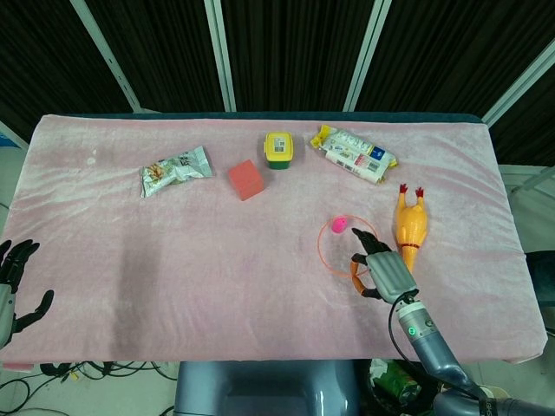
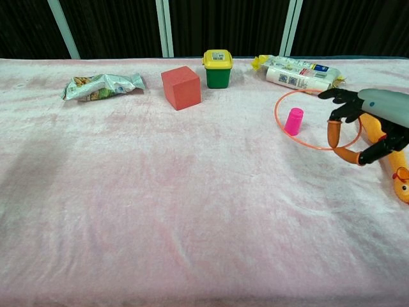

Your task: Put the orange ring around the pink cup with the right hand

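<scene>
1. Head view, from above. The right hand (image 1: pixel 381 270) sits near the front right of the pink table (image 1: pixel 130 251), fingers closed on the near right edge of the orange ring (image 1: pixel 344 246). The ring reaches away from the hand, up and to the left, and its far arc appears to pass around the pink cup (image 1: pixel 339 225). The cup shows inside the ring's outline, close to the far rim and not centred. This flat view does not show whether the ring is touching the cloth. A rubber chicken (image 1: pixel 408 229) lies just right of the hand, its long axis running front to back.

2. Head view, left side. The left hand (image 1: pixel 16 286) is held above the table's front left corner, fingers spread and holding nothing, well apart from the cup. The right hand is far nearer.

3. Chest view, from the front. The right hand (image 2: pixel 374 125) grips the ring (image 2: pixel 300 121) at its right edge. The ring looks raised and tilted, its far arc up behind the cup (image 2: pixel 294 121). The cup stands upright within the ring's left half, to the left of the hand.

4. Judgement: the ring seems to be over the cup but not yet laid flat. The coming move likely turns on lowering it straight down, keeping the near-left rim clear of the cup.
</scene>
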`<action>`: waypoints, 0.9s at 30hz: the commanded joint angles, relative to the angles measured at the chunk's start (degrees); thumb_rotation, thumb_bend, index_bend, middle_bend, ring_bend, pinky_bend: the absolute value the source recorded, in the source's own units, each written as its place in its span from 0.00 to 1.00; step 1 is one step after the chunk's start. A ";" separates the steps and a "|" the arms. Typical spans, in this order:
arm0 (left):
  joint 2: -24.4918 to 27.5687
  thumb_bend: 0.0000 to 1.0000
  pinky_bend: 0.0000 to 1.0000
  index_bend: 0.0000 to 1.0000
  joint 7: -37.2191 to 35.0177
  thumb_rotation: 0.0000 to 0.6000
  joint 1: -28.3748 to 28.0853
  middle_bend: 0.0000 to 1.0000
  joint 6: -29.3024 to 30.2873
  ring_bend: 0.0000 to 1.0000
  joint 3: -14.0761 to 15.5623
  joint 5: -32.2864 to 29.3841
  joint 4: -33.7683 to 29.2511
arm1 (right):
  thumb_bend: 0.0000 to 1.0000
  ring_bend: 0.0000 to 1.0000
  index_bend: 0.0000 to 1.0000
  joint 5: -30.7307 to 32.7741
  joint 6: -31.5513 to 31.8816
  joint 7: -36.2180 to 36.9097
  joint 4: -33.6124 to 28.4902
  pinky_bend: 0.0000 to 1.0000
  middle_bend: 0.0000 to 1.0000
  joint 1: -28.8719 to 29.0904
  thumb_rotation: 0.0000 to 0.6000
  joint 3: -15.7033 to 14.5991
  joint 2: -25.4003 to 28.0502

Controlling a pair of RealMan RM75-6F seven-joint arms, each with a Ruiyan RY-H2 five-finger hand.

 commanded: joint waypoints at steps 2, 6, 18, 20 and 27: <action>-0.03 0.32 0.00 0.13 -0.02 1.00 0.02 0.11 0.02 0.00 -0.04 0.02 -0.05 | 0.41 0.00 0.71 6.47 -5.27 -2.17 0.66 0.19 0.00 4.47 1.00 4.23 1.92; -0.06 0.32 0.00 0.13 -0.03 1.00 0.05 0.11 0.09 0.00 -0.13 0.01 -0.01 | 0.41 0.00 0.71 11.78 -8.92 -3.71 4.13 0.19 0.00 7.88 1.00 6.31 1.06; 0.08 0.32 0.00 0.13 -0.53 1.00 0.13 0.11 0.12 0.00 -0.57 -0.61 0.27 | 0.40 0.00 0.67 22.66 -15.27 -6.52 14.18 0.19 0.00 13.59 1.00 6.15 -4.48; 0.09 0.32 0.00 0.13 -0.75 1.00 0.14 0.11 0.09 0.00 -0.75 -0.93 0.30 | 0.39 0.00 0.60 23.60 -16.10 -6.56 15.24 0.19 0.00 14.01 1.00 5.74 -4.93; 0.10 0.32 0.00 0.13 -0.84 1.00 0.05 0.11 -0.10 0.00 -0.75 -0.85 0.47 | 0.37 0.00 0.36 25.04 -17.30 -7.14 16.28 0.19 0.00 14.80 1.00 4.05 -5.62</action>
